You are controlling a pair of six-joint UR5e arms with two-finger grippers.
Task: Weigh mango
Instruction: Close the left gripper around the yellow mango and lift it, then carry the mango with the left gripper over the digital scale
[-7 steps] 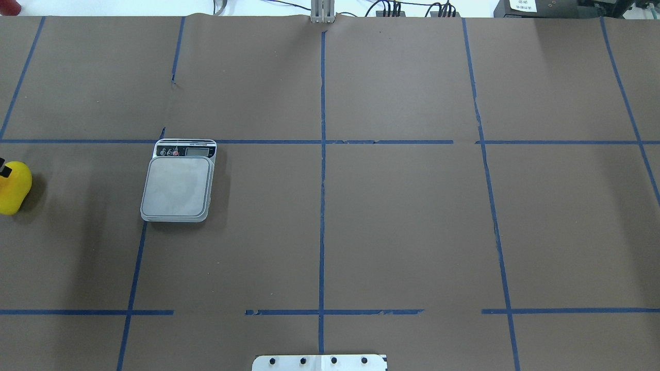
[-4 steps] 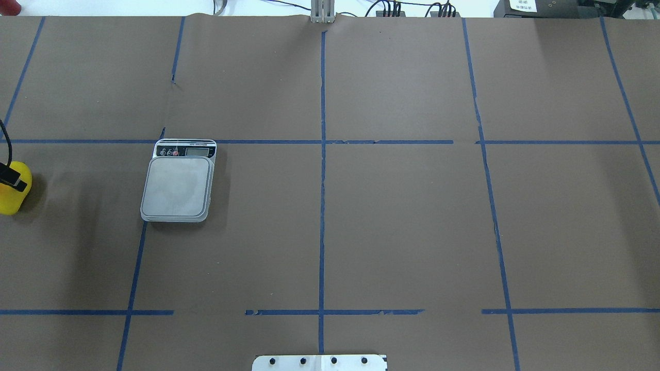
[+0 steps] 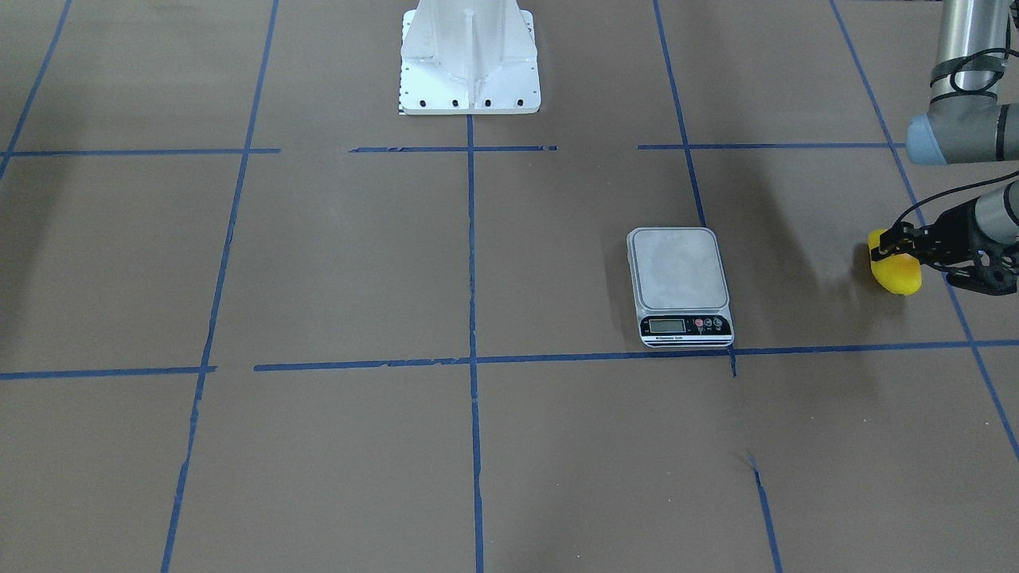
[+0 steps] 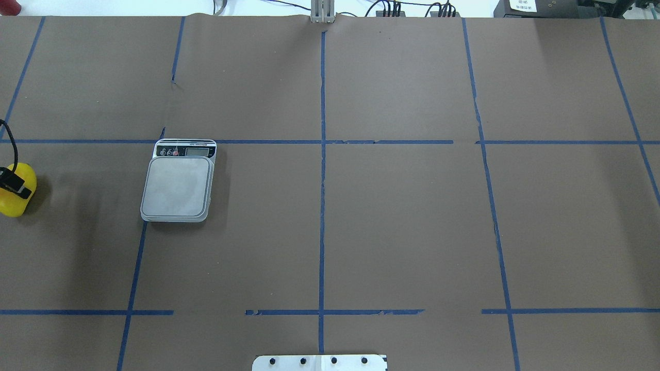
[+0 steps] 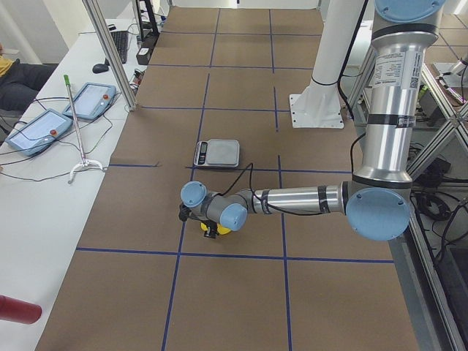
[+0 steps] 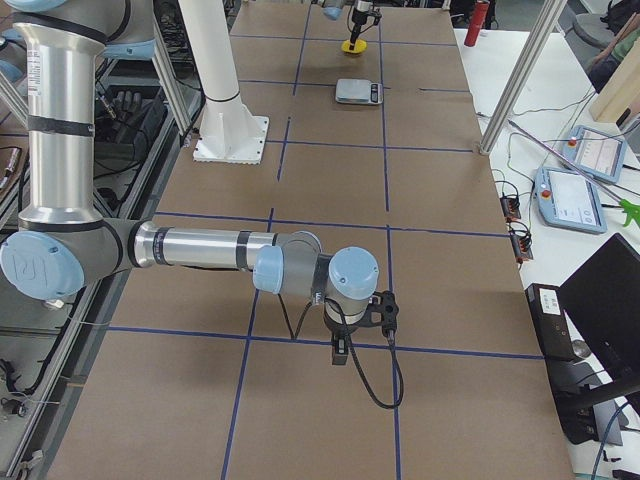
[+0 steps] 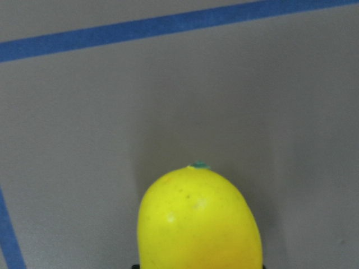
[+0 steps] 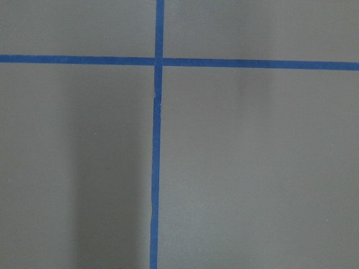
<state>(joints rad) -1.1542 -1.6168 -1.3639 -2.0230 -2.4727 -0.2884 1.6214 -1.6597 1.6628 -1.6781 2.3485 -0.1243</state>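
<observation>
Mango (image 3: 898, 277) clamped in left gripper (image 3: 887, 258), well apart from scale (image 3: 681, 274); right gripper (image 6: 340, 346), open and empty

the overhead camera sits behind me, over my shoulders, looking forward and down on the surface (image 4: 402, 226). the front camera faces me from across, looking steeply down, so my base (image 3: 470, 64) is at its top and my left side falls on its right. both take in the scale (image 4: 178, 180), seen from opposite ends. the side cameras look along the surface from each end, high and set back: the left one has my left arm (image 5: 391, 110) near and large, the right one my right arm (image 6: 60, 130). my left wrist camera is close over the mango (image 7: 199, 221). my right wrist camera looks straight down on crossing tape lines (image 8: 157, 61), also close.
</observation>
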